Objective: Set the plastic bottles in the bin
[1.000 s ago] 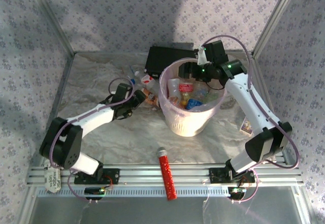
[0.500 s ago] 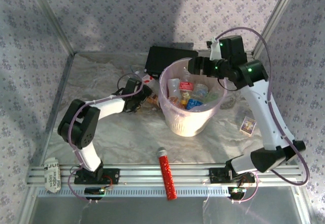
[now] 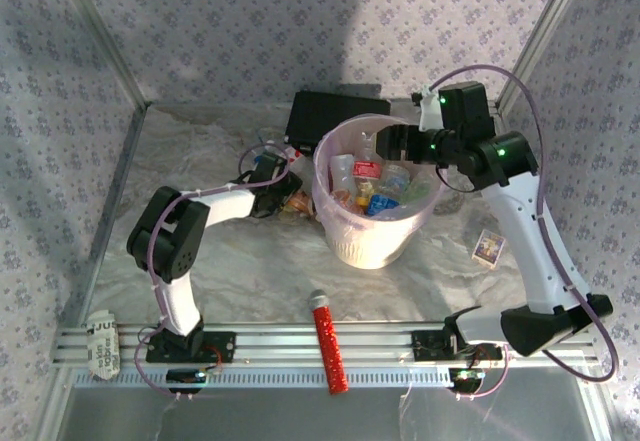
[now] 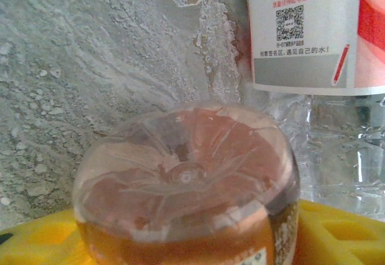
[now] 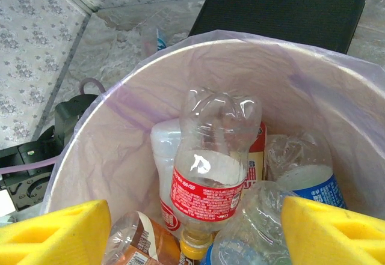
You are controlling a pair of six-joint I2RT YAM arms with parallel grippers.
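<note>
Plastic bottle [image 4: 186, 175] between yellow fingers [image 4: 340, 235]

Amber bottle [image 4: 186, 187] cropped at the bottom edge, its cap hidden; labelled bottle [image 4: 307, 30] cropped above.

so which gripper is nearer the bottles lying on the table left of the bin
Left. The left gripper is down among those bottles, one between its jaws; the right gripper hangs above the open top of the bin.
</note>
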